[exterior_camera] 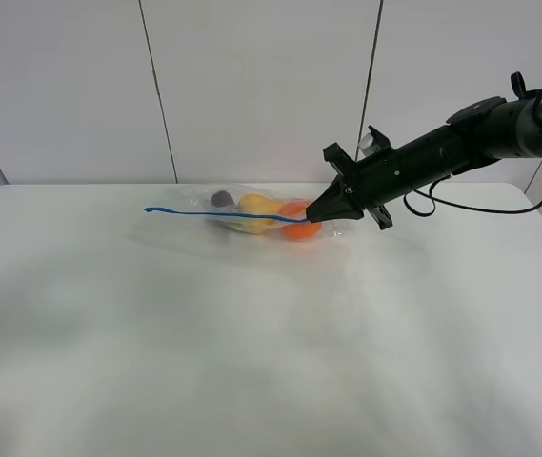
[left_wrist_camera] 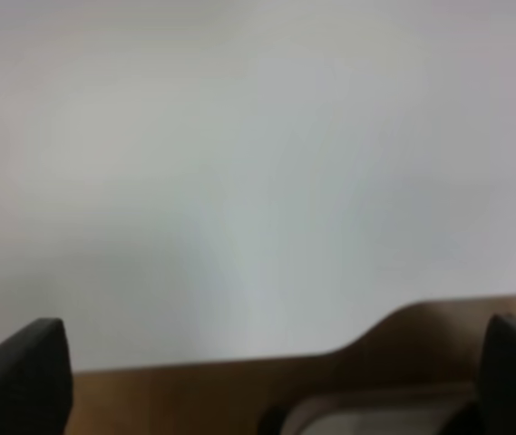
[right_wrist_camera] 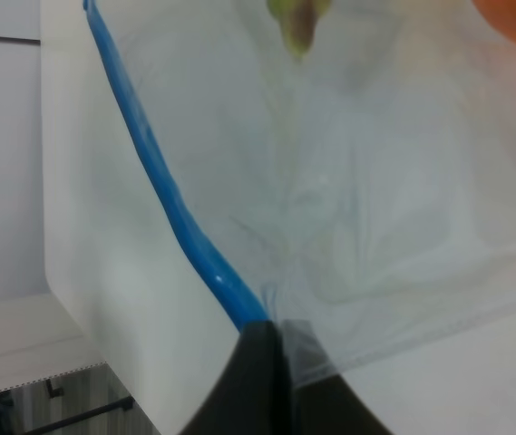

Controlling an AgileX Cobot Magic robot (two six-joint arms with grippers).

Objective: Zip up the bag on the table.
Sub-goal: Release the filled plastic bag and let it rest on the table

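Tabletop (exterior_camera: 251, 362): fruit-filled bag (exterior_camera: 251, 211), gripper-pinched (exterior_camera: 311, 219).

Bag (exterior_camera: 251, 211) only obstacle; near table (exterior_camera: 251, 362) apparently open.

A: Behind: pale grey wall (exterior_camera: 261, 86), flat panels split by two thin dark seams (exterior_camera: 156, 90), both slightly slanted
B: Light?
A: Soft, even, faint shadows only
B: Lower down, from the wrists?
A: Brown wooden surface (left_wrist_camera: 239, 399) on the left; blurred floor and dark frame legs (right_wrist_camera: 67, 412) on the right
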